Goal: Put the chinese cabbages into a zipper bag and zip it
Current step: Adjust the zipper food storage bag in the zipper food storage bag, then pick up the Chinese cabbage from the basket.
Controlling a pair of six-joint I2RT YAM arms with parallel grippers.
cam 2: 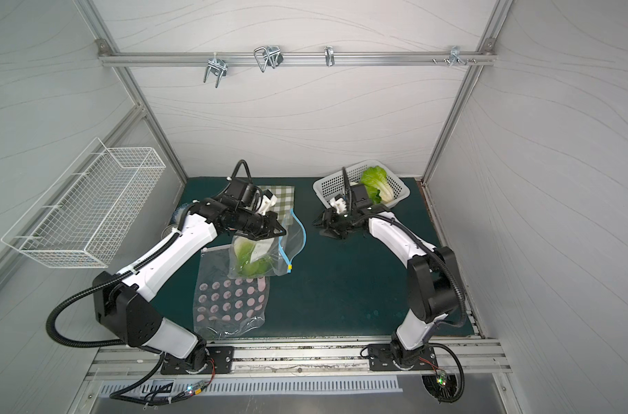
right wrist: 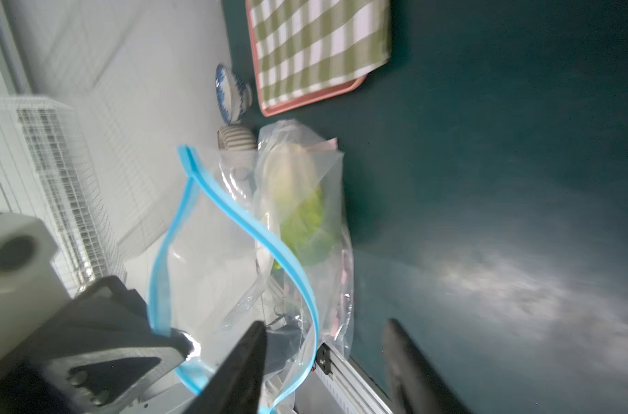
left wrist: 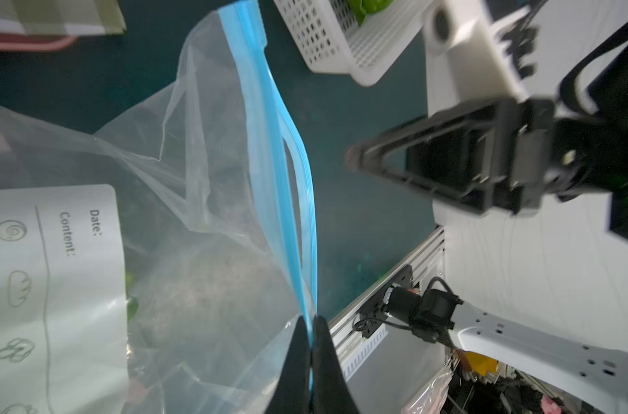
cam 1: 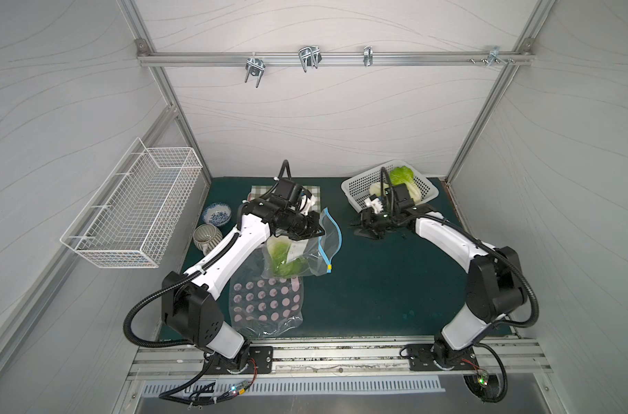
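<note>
The left gripper (left wrist: 310, 322) is pinching the zipper bag (left wrist: 198, 179) by its rim, with one chinese cabbage (cam 1: 284, 258) lying inside, below it. The right gripper (cam 1: 359, 229) is standing spread and empty beside the mouth; the other cabbages (cam 1: 402, 175) are lying behind it in the basket (cam 1: 355, 186), nearer this arm.

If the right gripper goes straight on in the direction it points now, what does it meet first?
Probably the blue zip rim of the zipper bag, which the left gripper holds up; depth is unclear.

Clear bag (cam 1: 316, 247) w/ blue zip, grn-wht checked cloth (right wrist: 319, 46)
</note>
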